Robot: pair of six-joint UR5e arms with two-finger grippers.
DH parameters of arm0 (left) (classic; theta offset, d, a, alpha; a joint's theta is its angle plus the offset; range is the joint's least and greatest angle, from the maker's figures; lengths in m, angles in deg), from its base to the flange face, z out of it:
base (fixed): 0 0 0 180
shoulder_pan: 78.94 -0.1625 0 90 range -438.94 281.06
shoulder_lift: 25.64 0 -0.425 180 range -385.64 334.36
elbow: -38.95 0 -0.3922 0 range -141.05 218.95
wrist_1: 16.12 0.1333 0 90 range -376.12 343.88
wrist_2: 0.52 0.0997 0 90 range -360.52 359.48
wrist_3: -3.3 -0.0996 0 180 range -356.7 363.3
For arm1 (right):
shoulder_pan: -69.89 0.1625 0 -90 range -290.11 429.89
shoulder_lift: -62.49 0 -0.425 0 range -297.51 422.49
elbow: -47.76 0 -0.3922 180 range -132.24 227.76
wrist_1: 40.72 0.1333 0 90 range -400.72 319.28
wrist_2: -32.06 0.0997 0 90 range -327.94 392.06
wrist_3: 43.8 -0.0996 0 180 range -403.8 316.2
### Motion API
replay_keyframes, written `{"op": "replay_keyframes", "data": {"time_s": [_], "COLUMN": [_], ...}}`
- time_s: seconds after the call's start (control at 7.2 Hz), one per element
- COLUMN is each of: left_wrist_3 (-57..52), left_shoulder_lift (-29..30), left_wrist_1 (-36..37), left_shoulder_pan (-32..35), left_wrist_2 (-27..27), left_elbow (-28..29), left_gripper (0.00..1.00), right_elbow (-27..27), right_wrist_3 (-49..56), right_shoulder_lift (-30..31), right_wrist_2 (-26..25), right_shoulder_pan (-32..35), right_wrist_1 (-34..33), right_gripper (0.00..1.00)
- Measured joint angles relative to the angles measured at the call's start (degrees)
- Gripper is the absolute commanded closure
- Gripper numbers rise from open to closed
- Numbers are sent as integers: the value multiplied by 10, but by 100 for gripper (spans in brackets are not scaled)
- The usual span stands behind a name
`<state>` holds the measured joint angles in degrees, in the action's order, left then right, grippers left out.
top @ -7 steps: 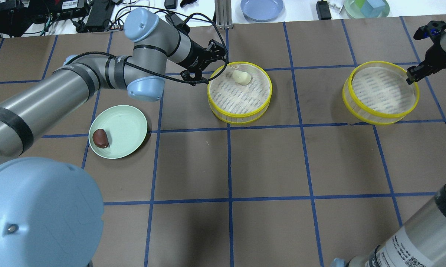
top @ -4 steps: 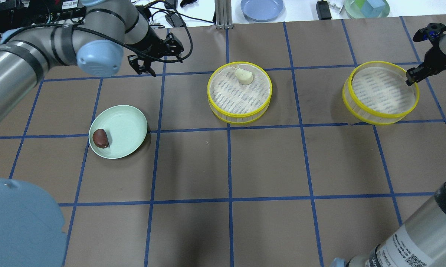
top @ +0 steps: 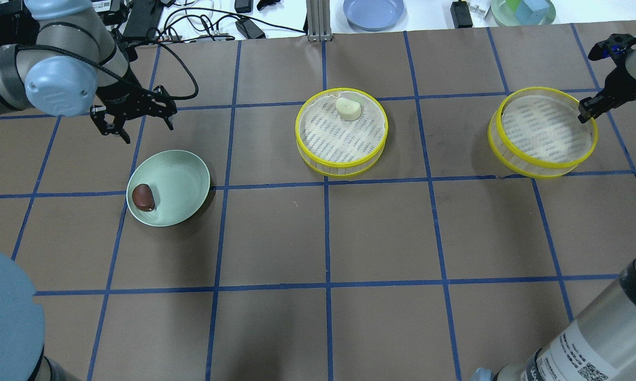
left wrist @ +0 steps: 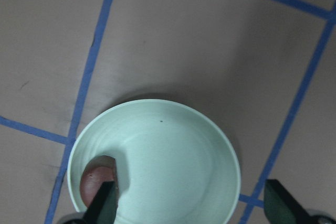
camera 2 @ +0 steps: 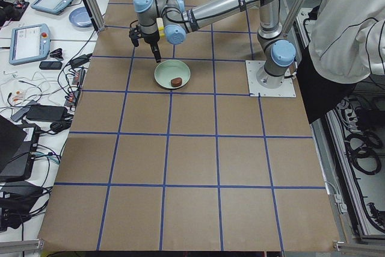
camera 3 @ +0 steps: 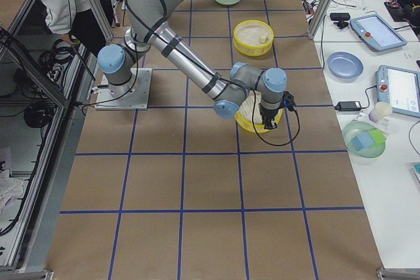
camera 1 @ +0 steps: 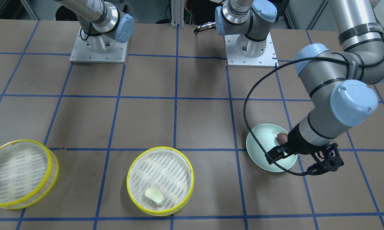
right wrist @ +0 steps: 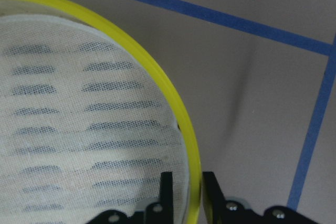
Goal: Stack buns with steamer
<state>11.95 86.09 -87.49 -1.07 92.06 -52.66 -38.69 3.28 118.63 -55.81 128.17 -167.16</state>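
- We take the step in hand to be fetching the brown bun (top: pixel 143 197). It lies on the green plate (top: pixel 183 177), close against the plate's rim on the left side, seen from overhead.
- The left claw (top: pixel 147 132) hangs spread wide and empty above the counter (top: pixel 381 233), just past the plate's far edge.
- To do it well, we would bring that claw across the plate until the bun sits midway between its fingers. We would then lower one finger between bun and plate rim and squeeze lightly, since dough likely dents.
- The white bun (top: pixel 347 109) rests in the steamer tray (top: pixel 339 145), well apart from the plate on the robot's right. The empty steamer tray (top: pixel 543 132) stands farther from the plate the same way.
- The right claw (right wrist: pixel 188 192) straddles, but has not yet closed on, the empty tray's yellow rim.
- Only the right wrist view shows a finger on either side of that rim; overhead it is too small to tell.
- The front-facing view shows that tray looking tilted, but the left arm (camera 1: pixel 326 127) hides part of the brown bun there. Overhead shows the bun whole.
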Motion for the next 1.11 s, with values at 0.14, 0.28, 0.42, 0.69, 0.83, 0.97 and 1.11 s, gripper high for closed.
{"op": "replay_keyframes", "data": {"time_s": [0.14, 0.28, 0.42, 0.69, 0.83, 0.97, 1.11], "left_wrist_3": [-4, -4, -2, 1, 2, 2, 2], "left_shoulder_lift": [7, 15, 25, 39, 42, 45, 49], "left_wrist_1": [4, 5, 6, 14, 17, 18, 17], "left_shoulder_pan": [-19, -34, -40, -43, -44, -44, -44], "left_wrist_2": [12, 19, 21, 21, 21, 21, 21], "left_elbow": [-18, -33, -46, -54, -56, -57, -57], "left_gripper": [0, 0, 0, 8, 8, 8, 9], "right_elbow": [0, 0, 0, -1, -1, -1, -2], "right_wrist_3": [0, 0, -1, -7, -10, -24, -67], "right_shoulder_lift": [-3, -4, -4, -1, 6, 24, 55], "right_wrist_2": [0, -1, -4, -9, -10, -10, -9], "right_shoulder_pan": [0, 0, 0, 0, 1, 5, 16], "right_wrist_1": [0, -1, 0, 2, 6, 18, 48], "right_gripper": [93, 100, 100, 100, 100, 100, 100]}}
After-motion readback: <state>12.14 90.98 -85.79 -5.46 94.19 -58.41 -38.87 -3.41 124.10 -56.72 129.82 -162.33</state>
